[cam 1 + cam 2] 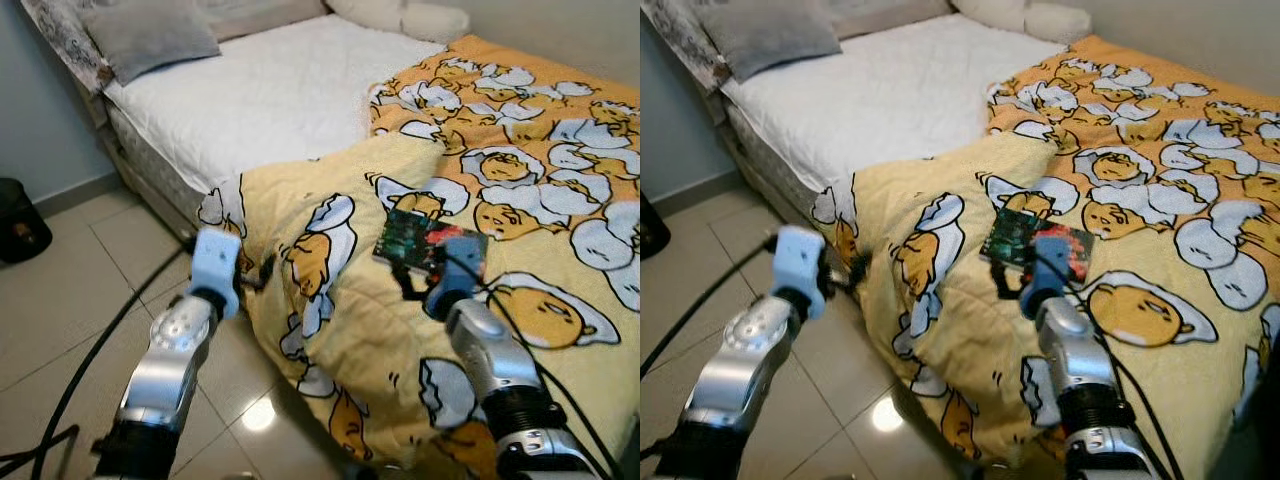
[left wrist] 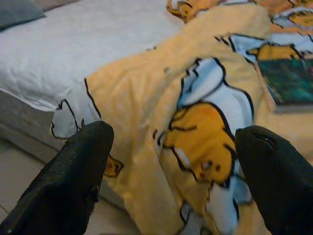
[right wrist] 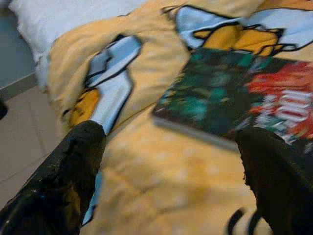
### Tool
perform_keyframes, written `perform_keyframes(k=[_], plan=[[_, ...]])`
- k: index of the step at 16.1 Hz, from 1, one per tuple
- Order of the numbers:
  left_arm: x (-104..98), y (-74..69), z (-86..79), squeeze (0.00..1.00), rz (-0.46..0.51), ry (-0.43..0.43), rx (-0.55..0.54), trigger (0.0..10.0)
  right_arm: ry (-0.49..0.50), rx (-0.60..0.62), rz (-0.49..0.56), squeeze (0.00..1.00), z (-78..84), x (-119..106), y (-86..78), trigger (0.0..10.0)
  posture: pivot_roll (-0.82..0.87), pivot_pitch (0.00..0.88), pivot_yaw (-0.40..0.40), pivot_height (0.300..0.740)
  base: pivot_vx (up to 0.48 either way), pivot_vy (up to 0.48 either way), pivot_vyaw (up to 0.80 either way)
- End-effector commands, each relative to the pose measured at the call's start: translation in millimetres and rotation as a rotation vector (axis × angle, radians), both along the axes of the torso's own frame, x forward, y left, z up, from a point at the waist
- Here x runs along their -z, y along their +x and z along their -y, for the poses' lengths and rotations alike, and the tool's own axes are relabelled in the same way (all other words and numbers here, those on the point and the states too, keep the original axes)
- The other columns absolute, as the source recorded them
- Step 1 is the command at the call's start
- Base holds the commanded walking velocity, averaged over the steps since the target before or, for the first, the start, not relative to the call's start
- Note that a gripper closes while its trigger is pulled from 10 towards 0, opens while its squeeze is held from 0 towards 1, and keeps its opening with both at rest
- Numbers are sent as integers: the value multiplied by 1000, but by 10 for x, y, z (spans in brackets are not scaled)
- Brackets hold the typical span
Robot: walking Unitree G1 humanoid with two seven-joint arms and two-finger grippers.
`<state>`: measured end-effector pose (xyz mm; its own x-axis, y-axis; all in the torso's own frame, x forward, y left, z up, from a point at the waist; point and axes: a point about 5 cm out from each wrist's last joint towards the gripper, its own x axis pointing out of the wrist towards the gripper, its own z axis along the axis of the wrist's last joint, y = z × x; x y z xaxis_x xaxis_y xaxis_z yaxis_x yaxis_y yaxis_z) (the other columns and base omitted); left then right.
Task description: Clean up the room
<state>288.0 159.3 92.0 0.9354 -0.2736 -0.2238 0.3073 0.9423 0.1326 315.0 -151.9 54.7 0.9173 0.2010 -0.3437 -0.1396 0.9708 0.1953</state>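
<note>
Book (image 1: 428, 240) dead ahead, dark green with a red patch, lying flat on the yellow duvet (image 1: 520, 200) with its cartoon egg print, near the folded-back edge of that duvet; the right gripper (image 3: 171, 171) is up close to it, fingers spread wide and holding nothing; in the right wrist view the book's near edge sits just beyond the fingertips (image 3: 78, 152), between the two of them but more toward one side, and the far finger overlaps the book's corner in the picture, though contact there cannot be told; from the head views the right arm reaches in from below and its wrist covers the book's lower corner.

Left gripper (image 2: 176, 171) over on the other side, also wide open and empty, hovering at the hanging edge of the duvet where it drapes off the bed (image 1: 270, 100) toward the tiled floor (image 1: 80, 300); in its wrist view the book shows beyond and off to one side, well apart from these fingers; white mattress sheet bare beyond the fold, a grey pillow (image 1: 150, 35) at the head of the bed; a black cable (image 1: 95, 350) trails across the tiles beside the left arm; a dark bag (image 1: 18, 222) sits on the floor by the wall.
</note>
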Motion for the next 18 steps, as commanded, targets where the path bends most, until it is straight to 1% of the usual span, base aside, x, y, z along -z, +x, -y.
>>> perform_keyframes(k=[1,4,8,14,17,18], plan=[[-34,-2,12,965,10,25,31,10000,6,-9,5,0,-13,-33,20,10000,-7,0,7,740,0,0,0],[-33,-10,25,973,9,11,38,10000,-12,-8,15,0,2,-48,20,10000,-10,0,12,740,0,0,0],[-37,-14,-1,973,4,-1,28,10000,-19,-23,26,0,-11,-73,27,10000,-10,0,16,740,264,0,0],[-63,19,-22,976,8,-16,17,10000,-16,-15,31,0,-14,-102,60,10000,-11,0,17,740,309,0,0],[-58,14,-22,976,5,-16,22,10000,-14,-17,27,0,-13,-98,58,10000,-9,0,15,740,350,0,-788],[-58,13,-22,976,4,-16,23,10000,-17,-18,30,0,-10,-98,54,10000,-9,0,15,740,352,0,0]])
